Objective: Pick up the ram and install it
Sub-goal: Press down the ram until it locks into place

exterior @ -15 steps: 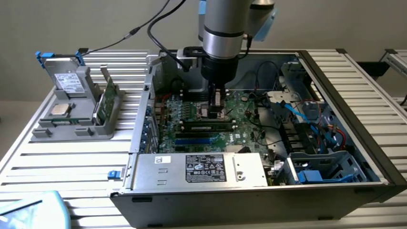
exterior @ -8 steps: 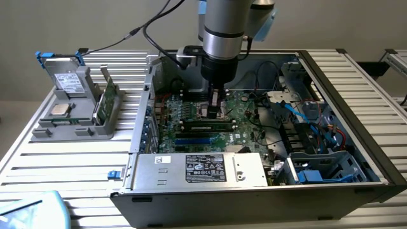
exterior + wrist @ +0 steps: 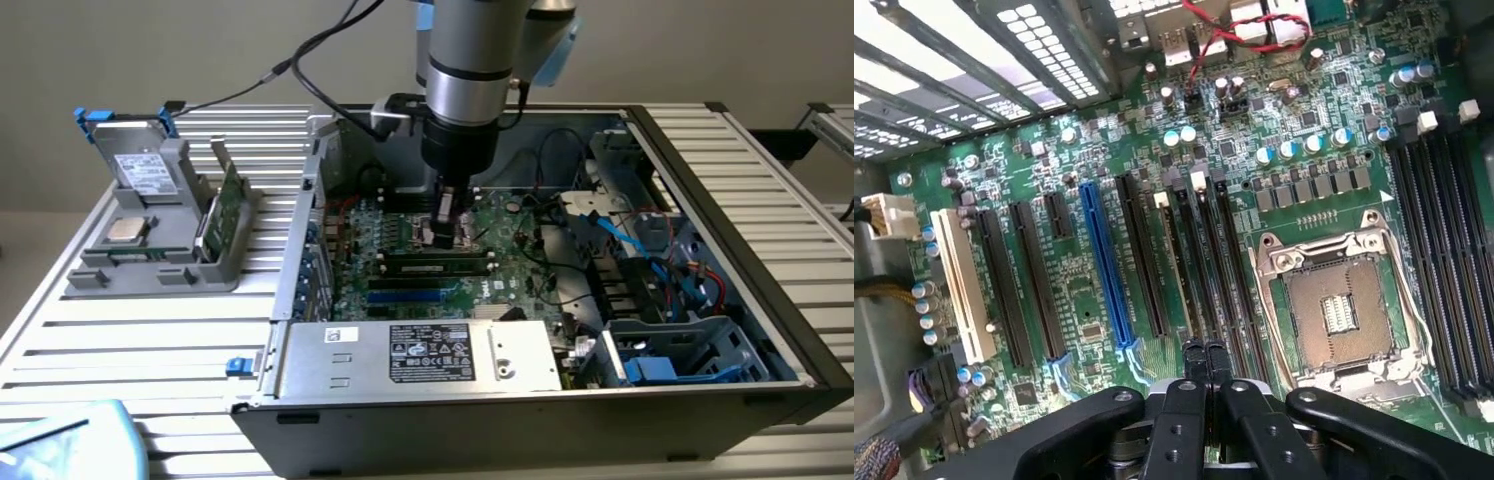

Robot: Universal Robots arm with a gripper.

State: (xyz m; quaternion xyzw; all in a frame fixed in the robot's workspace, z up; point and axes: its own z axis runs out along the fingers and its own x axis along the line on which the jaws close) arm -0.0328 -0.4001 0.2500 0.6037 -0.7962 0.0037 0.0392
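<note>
Well, the gripper (image 3: 445, 232) is down inside the open computer case (image 3: 747, 190), low over the green main board (image 3: 514, 235). Its two fingers (image 3: 1184, 400) are squeezed tight together and there is nothing between them.

In the exterior view, the ram (image 3: 434, 266) looks like the long thin stick with a pale label that sits in a slot on the main board, just in front of the gripper. I cannot tell if the fingertips touch it or hang just above it, or if it is pushed all the way in. In the wrist view the fingertips are right over a row of long dark slots, next to the open square socket (image 3: 1339, 310).

Far off at the exterior view's left there is a grey holder (image 3: 160, 270) on the table. It keeps a grey drive (image 3: 140, 172), a silver chip (image 3: 126, 230) and another green board (image 3: 230, 205) standing on its edge.

I think the ram is very light, thin and stiff, and easy to break. It would be best held by its two flat sides near the top edge. A push down should be straight and gentle, so it does not bend or tip in the slot
</note>
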